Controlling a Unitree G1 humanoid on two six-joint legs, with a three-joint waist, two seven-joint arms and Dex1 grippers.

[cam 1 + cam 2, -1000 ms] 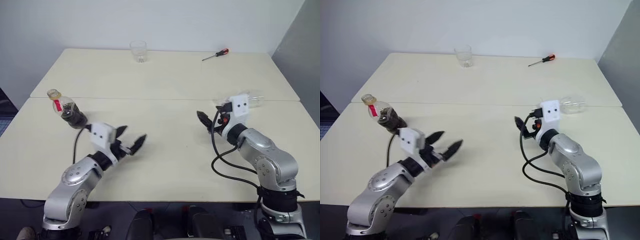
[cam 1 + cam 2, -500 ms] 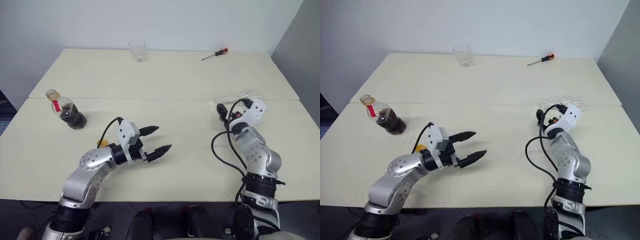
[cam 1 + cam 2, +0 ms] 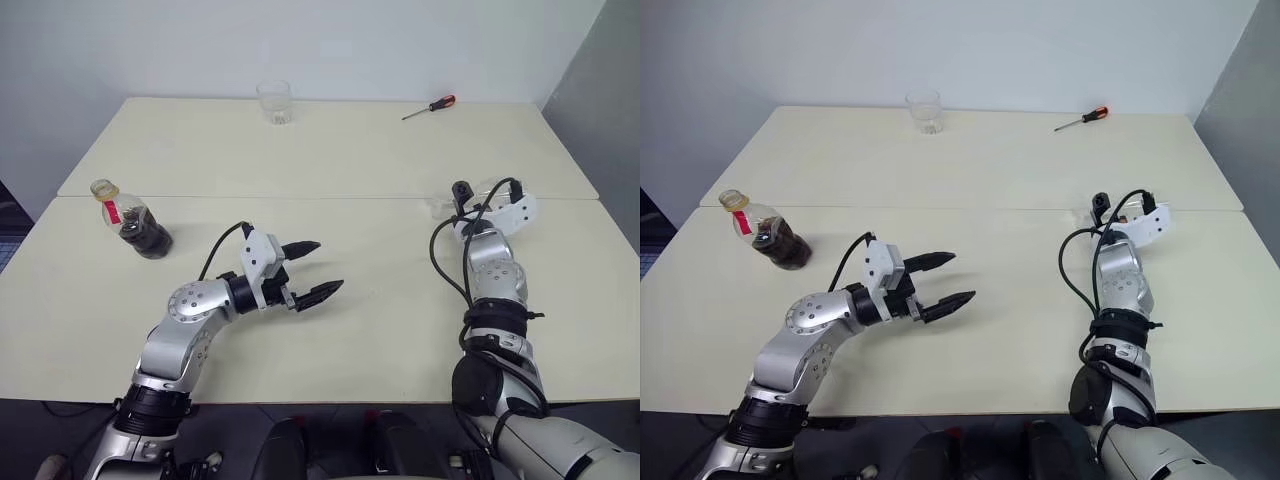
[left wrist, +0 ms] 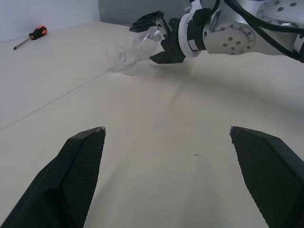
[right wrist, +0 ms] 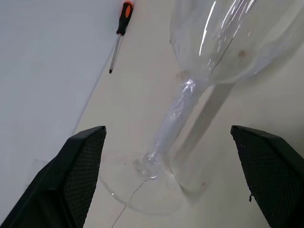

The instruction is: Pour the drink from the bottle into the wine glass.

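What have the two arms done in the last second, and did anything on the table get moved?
The right gripper rolled over and reached forward to the wine glass, which lies on its side, fingers open around it, not yet closed. The left gripper swung from near the bottle toward the table's middle, open and empty. The bottle, tumbler and screwdriver stayed put.
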